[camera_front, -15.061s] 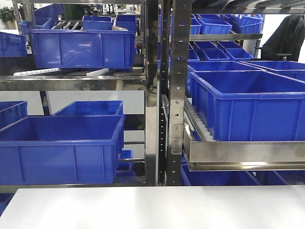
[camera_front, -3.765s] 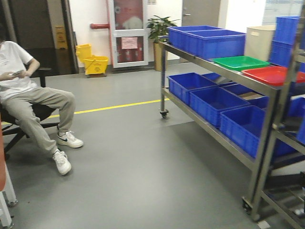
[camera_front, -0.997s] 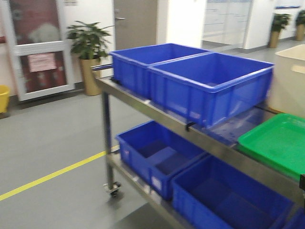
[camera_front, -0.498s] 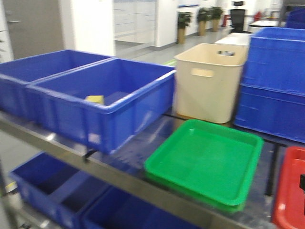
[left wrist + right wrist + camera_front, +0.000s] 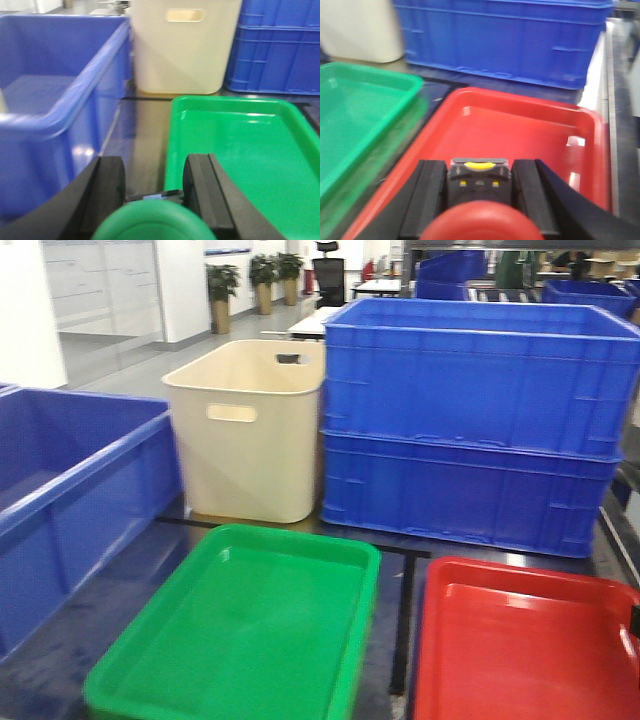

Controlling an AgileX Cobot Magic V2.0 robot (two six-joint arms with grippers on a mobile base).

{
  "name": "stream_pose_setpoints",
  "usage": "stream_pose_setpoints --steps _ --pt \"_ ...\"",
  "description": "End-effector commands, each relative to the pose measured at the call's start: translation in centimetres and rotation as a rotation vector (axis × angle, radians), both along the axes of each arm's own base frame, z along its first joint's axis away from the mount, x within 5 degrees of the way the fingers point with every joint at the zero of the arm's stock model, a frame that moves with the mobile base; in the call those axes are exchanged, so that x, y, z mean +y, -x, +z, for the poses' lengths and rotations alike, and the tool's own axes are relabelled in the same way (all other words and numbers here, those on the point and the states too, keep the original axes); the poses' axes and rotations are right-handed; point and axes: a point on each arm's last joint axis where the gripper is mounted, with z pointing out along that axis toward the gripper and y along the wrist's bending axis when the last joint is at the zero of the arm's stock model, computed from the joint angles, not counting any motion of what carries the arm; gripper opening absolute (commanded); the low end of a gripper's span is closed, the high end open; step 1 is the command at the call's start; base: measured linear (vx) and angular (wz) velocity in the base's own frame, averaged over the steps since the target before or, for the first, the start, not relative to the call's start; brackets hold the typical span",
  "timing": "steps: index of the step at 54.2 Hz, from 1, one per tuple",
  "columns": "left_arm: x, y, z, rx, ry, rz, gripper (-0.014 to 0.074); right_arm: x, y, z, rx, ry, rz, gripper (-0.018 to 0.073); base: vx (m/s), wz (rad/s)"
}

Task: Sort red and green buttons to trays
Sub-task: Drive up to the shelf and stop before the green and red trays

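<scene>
Green button [image 5: 152, 226], clamped in left gripper [image 5: 154, 172], at 7 o'clock corner of green tray [image 5: 235, 150]. Red button [image 5: 479, 182], clamped in right gripper [image 5: 479, 167], over 6 o'clock rim of red tray [image 5: 520, 130]. Around: cream tub [image 5: 250, 430] at 11 o'clock, stacked blue crates [image 5: 470, 420] at 1, blue crate [image 5: 70, 500] at 9.

This looks like a storage and sorting floor opening onto an office. Stacked blue plastic crates [image 5: 470, 420] at 1 o'clock and a cream tub [image 5: 245, 435] at 11 share a dark counter [image 5: 398, 620] with a green tray [image 5: 240, 640] and a red tray [image 5: 520, 650]. Far off near 12 are potted plants [image 5: 222, 282], glass partitions [image 5: 105, 285] and an office chair [image 5: 328, 265].
</scene>
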Motion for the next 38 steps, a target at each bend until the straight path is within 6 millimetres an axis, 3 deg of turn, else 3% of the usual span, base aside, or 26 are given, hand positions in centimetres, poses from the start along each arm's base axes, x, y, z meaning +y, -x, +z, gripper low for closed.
stream_pose_setpoints --steps 1,38 --pt "0.03 0.05 2.02 -0.120 0.026 0.007 -0.0003 0.13 -0.04 2.00 -0.125 0.003 0.021 -0.0009 0.18 -0.38" --pt "0.03 0.05 2.02 -0.120 0.026 0.007 -0.0003 0.13 -0.04 2.00 -0.125 0.003 0.021 -0.0009 0.11 -0.24"
